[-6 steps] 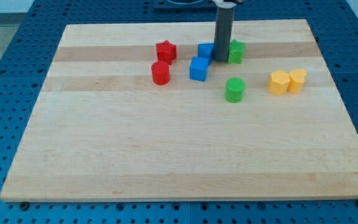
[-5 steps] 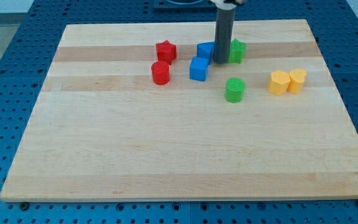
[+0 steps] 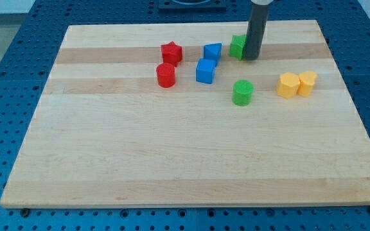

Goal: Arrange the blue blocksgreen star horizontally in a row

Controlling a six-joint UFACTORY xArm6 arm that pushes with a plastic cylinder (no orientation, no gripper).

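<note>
Two blue blocks sit near the top middle of the wooden board: a blue block (image 3: 212,51) and a blue cube (image 3: 205,71) just below and left of it. The green star (image 3: 237,46) stands right of the upper blue block, its right part hidden by the rod. My tip (image 3: 252,58) rests on the board against the star's right side. The star and the upper blue block are a small gap apart.
A red star (image 3: 171,52) and a red cylinder (image 3: 166,75) stand left of the blue blocks. A green cylinder (image 3: 242,92) is below the star. Two yellow blocks (image 3: 296,84) sit at the right. The board's top edge (image 3: 191,25) is close behind the star.
The rod has moved from between the upper blue block and the green star to the star's right side. The star has shifted slightly left and up.
</note>
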